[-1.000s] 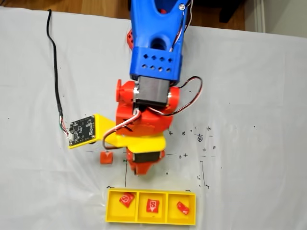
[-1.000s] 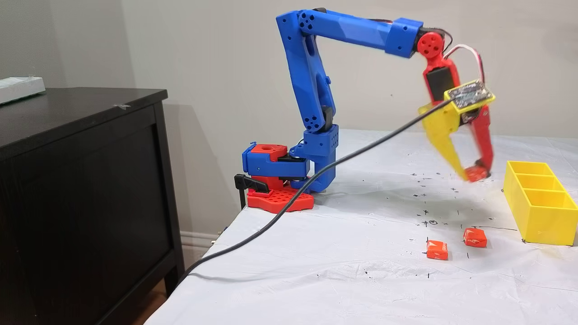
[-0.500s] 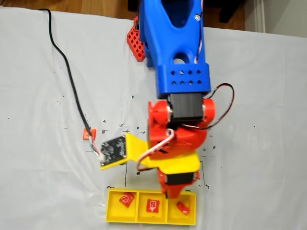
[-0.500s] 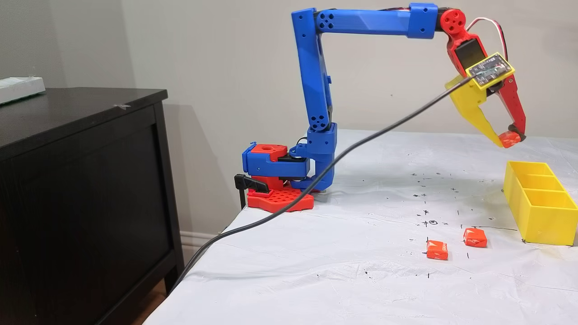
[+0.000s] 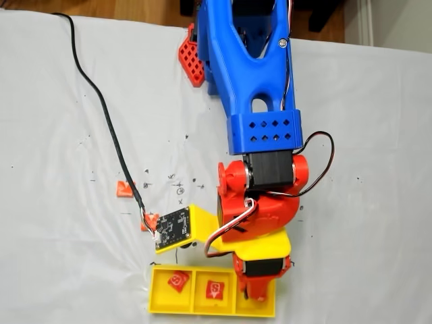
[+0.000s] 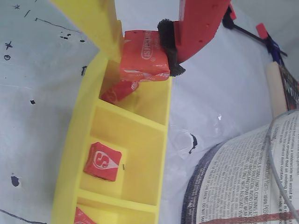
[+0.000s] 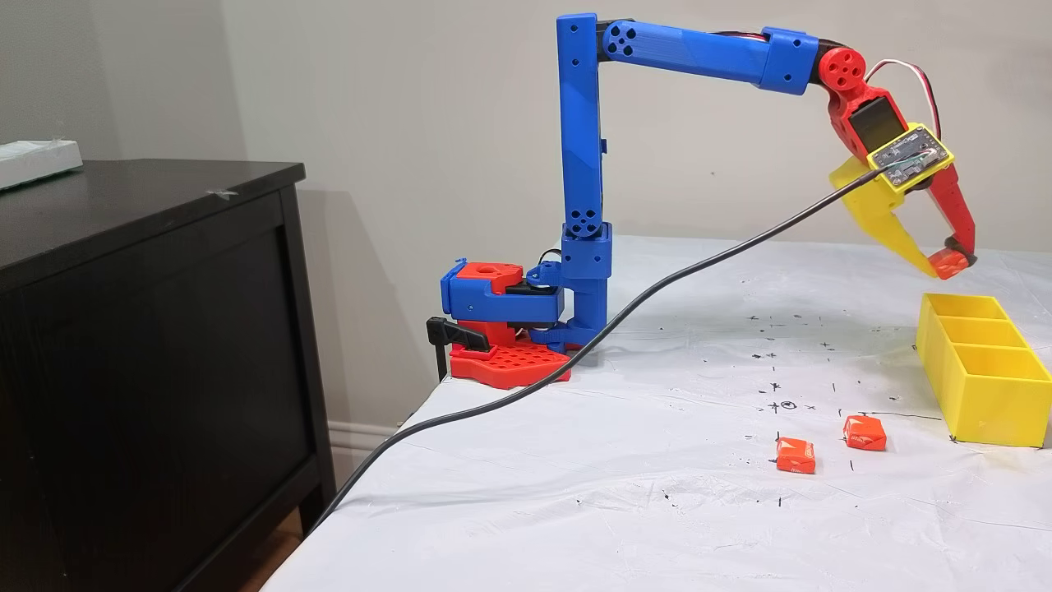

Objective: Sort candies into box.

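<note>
Candy (image 6: 142,56), red with white lettering, sits pinched in the claw (image 6: 140,44) between a yellow finger (image 6: 96,23) and a red finger (image 6: 201,23) with a black pad, hanging over the end compartment of the yellow box (image 6: 77,140) in the wrist view. A second candy (image 6: 119,91) leans against the wall inside that same compartment, a third (image 6: 103,161) lies flat in the middle compartment, and the corner of a fourth (image 6: 84,217) shows in the last one.

Seen side-on in a fixed view, the blue arm (image 7: 579,164) reaches out from its red base (image 7: 505,366), the claw (image 7: 945,263) holding the candy (image 7: 949,263) in the air above the far end of the box (image 7: 978,386), clear of its rim. Two loose candies, one (image 7: 795,455) and another (image 7: 865,432), rest near each other on the white desk (image 7: 616,493) short of the box. A black cable (image 7: 575,362) runs from the small board on the wrist down over the desk edge.

From above in a fixed view, the arm covers the right compartment of the box (image 5: 158,300), while one candy (image 5: 178,281) lies in the left compartment and one (image 5: 214,289) in the middle. Two more candies, one (image 5: 124,188) and one (image 5: 149,221), lie on the desk left of the arm.
</note>
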